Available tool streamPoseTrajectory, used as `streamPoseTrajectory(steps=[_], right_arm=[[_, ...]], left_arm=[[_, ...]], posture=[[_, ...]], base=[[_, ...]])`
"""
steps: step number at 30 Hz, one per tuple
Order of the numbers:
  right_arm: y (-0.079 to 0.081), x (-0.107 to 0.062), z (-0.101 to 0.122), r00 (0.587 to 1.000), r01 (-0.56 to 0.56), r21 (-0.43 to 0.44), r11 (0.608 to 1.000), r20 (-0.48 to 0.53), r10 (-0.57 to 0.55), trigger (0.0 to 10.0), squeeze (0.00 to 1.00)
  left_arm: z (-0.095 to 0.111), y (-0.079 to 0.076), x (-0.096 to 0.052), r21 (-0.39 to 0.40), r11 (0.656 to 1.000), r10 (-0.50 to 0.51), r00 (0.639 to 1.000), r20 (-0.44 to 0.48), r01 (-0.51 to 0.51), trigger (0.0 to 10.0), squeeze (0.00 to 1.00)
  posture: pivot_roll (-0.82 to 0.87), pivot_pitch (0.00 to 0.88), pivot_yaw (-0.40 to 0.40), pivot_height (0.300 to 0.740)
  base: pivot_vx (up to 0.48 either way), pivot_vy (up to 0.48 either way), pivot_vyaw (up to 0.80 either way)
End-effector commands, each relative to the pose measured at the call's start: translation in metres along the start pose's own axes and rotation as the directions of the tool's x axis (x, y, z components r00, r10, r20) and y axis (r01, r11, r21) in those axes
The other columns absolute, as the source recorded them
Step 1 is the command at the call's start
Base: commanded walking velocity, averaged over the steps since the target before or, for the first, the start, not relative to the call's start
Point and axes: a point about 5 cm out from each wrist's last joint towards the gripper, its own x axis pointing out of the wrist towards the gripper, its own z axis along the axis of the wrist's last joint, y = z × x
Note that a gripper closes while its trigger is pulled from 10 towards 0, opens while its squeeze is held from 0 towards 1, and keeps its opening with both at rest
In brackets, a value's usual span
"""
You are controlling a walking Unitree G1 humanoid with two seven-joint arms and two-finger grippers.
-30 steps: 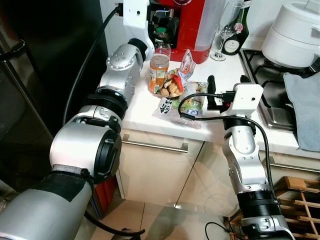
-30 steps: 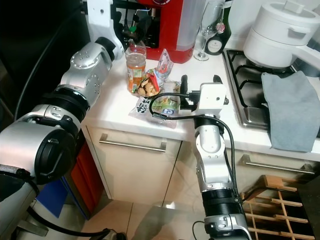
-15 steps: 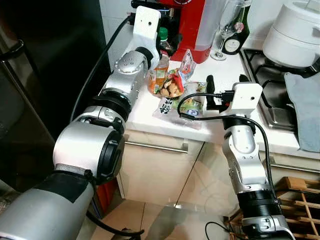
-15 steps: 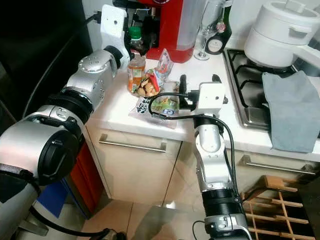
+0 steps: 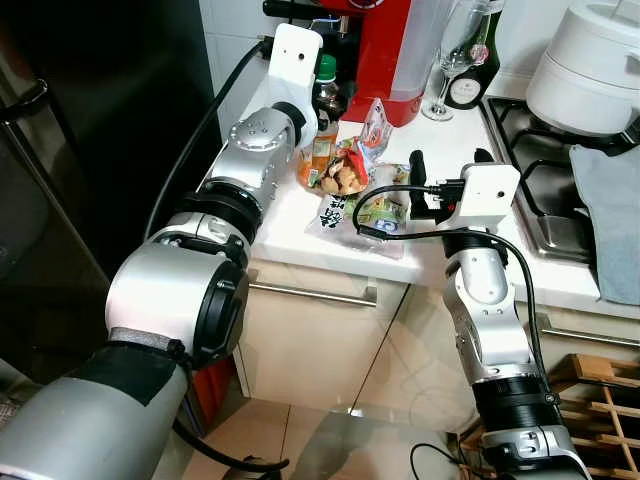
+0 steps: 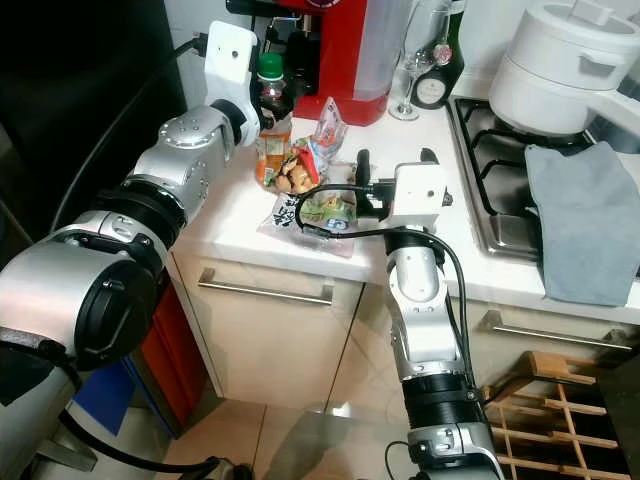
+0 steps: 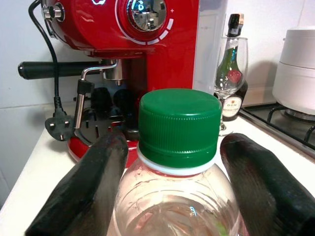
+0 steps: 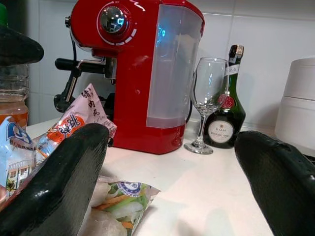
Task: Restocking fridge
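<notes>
1. We see the left gripper (image 7: 172, 187) set around the neck of a clear bottle (image 7: 177, 196) with a green cap (image 7: 178, 129); its 2 fingers (image 7: 88, 196) are spread, 1 on each side of the bottle. We cannot tell whether the pads touch the plastic.
2. The bottle stands upright on the white bench (image 5: 455, 135), holding orange liquid low down, just in front of a red coffee machine (image 7: 133, 44).
3. The right gripper (image 8: 172, 162) hovers low over the bench with its fingers (image 8: 54, 182) spread wide, holding nothing.
4. Between and just ahead of the right fingers lies a bag of frozen vegetables (image 8: 120, 206), flat on the bench; a snack packet (image 8: 74, 123) stands beyond it, next to the bottle.
5. Beyond the right fingers we note a wine glass (image 8: 205, 103) and a dark green bottle (image 8: 227, 113) near the tiled wall.
6. To the far side of the right gripper sit a hob (image 5: 530, 190), a grey cloth (image 5: 610, 220) and a white cooker (image 5: 590, 60).
</notes>
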Motion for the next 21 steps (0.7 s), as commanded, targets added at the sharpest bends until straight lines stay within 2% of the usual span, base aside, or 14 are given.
streamPoseTrajectory(steps=[1,6,15,18,21], right_arm=[[0.0,0.004,0.003,1.0,0.004,0.004,1.0,0.009,-0.004,10.0,0.0],[0.004,0.0,-0.002,1.0,0.001,0.024,1.0,-0.018,0.0,10.0,0.0],[0.012,0.003,-0.005,0.999,-0.014,0.04,0.999,-0.03,0.015,10.0,0.0],[0.014,0.003,-0.006,0.999,-0.016,0.045,0.999,-0.032,0.017,10.0,0.0],[0.012,0.005,-0.011,0.998,0.014,0.097,0.995,-0.066,-0.007,10.0,0.0]], left_arm=[[-0.004,-0.001,0.0,0.005,1.0,-0.014,0.999,-0.031,0.015,0.0,0.0],[-0.014,0.002,-0.003,0.004,1.0,-0.002,0.998,-0.064,0.002,0.0,0.0],[-0.012,0.002,-0.003,0.003,1.0,-0.018,0.998,-0.064,0.018,0.0,0.0],[-0.014,0.003,-0.003,-0.018,1.0,-0.012,0.997,-0.071,0.01,0.0,0.0],[-0.01,0.006,-0.003,0.0,1.0,-0.003,0.999,-0.047,0.003,0.0,0.0]], posture=[[-0.04,0.0,-0.011,0.74],[-0.04,0.0,-0.014,0.74],[-0.04,0.0,-0.003,0.74],[-0.03,0.0,0.0,0.74],[-0.02,0.0,-0.003,0.74]], base=[[0.0,0.0,0.0],[0.0,0.0,0.0],[0.0,0.0,0.0],[0.0,0.0,0.0],[0.0,0.0,0.0]])
